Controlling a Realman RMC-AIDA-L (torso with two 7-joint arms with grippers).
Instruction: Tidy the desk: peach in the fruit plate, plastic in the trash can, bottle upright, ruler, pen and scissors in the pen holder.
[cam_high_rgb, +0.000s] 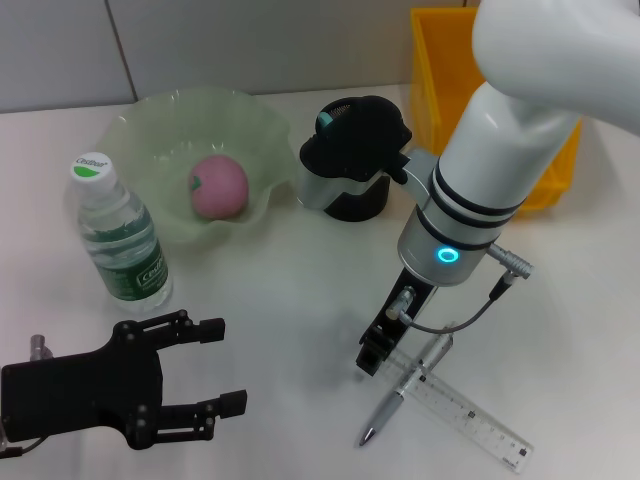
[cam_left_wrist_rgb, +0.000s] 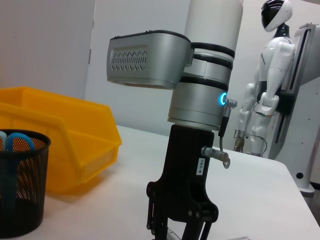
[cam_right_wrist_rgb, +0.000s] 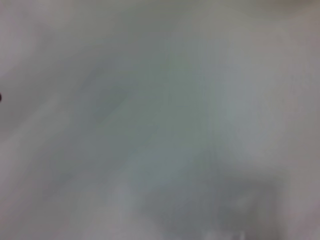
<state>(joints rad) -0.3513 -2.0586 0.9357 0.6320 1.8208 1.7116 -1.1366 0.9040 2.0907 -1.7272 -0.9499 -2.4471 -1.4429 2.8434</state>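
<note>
Front right of desk: right gripper (cam_high_rgb: 372, 358) down at pen (cam_high_rgb: 405, 388) & ruler (cam_high_rgb: 462, 410), fingers can't tell. Left gripper (cam_high_rgb: 222, 365) spread wide, empty, front left. Bottle (cam_high_rgb: 118, 234) upright, label unreadable. Peach (cam_high_rgb: 218, 187) in fruit plate (cam_high_rgb: 150, 122). Scissors (cam_left_wrist_rgb: 14, 141) in pen holder (cam_left_wrist_rgb: 20, 187).

Right wrist view blurred to grey throughout, nothing identifiable. Pen holder (cam_high_rgb: 358, 190) partly hidden behind the right arm's wrist housing in the head view. Right end effector (cam_high_rgb: 374, 352) fingertips cut off by the left wrist view's edge. Ruler (cam_high_rgb: 468, 410) partly hidden beneath the pen (cam_high_rgb: 408, 388).
</note>
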